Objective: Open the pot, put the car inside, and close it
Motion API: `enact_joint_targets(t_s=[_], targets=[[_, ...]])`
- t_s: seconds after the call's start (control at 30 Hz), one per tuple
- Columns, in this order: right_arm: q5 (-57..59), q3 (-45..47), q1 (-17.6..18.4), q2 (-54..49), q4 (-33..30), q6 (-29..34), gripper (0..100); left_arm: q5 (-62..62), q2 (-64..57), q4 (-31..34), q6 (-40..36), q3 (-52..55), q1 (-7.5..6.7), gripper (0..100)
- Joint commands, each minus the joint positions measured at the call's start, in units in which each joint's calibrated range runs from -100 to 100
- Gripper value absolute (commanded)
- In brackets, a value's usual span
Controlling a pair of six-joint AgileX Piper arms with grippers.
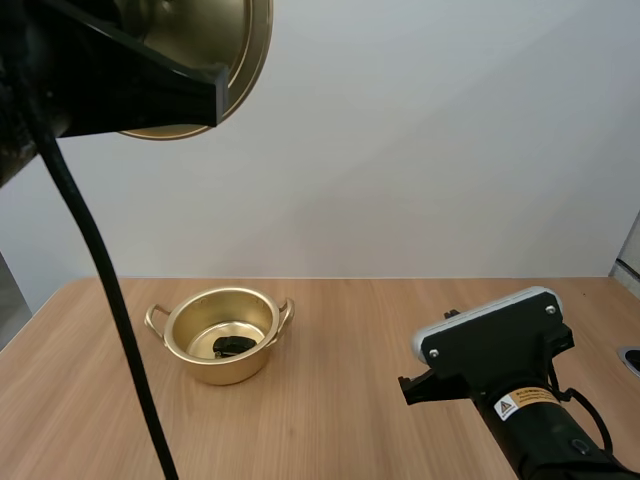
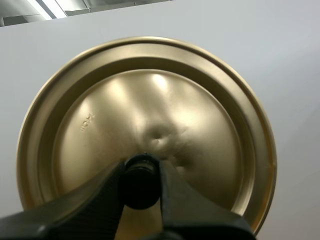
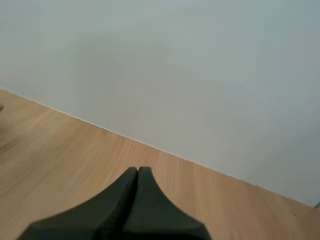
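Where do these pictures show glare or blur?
Left wrist view: streaky highlights glare across the gold lid pinched by the left hand. High view: the lid looms soft and close; the pot gleams inside, its small dark car shadowed. Right wrist view: even light, no glare on the table.

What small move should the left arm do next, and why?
Probably bring the lid down toward the pot: the left gripper pinches its knob high above the table, and the car already lies in the open pot.
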Motion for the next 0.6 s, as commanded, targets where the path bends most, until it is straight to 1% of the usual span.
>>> enact_joint_targets(t_s=[0.0, 0.07, 0.17, 0.23, 0.57], targets=[[0.01, 0.0, -0.01, -0.07, 3.75, 3.21, 0, -0.02, -0.03, 0.0, 0.07, 0.05, -0.02, 0], [-1.07, 0.0, -0.01, -0.07, 2.55, 3.35, 0, -0.02, -0.03, 0.0, 0.07, 0.05, -0.02, 0], [-7.55, 0.0, -0.01, -0.79, -0.81, 3.35, 0, 0.14, -0.03, 0.0, 0.07, 0.05, -0.02, 0], [-10.88, 0.0, -0.01, -0.79, -1.33, 3.35, 0, 0.73, -0.03, 0.0, 0.07, 0.05, -0.02, 0], [-9.86, 0.0, -0.01, -0.79, -1.33, 3.35, 0, 1.89, -0.03, -0.1, 0.07, 0.05, -0.02, 0]])
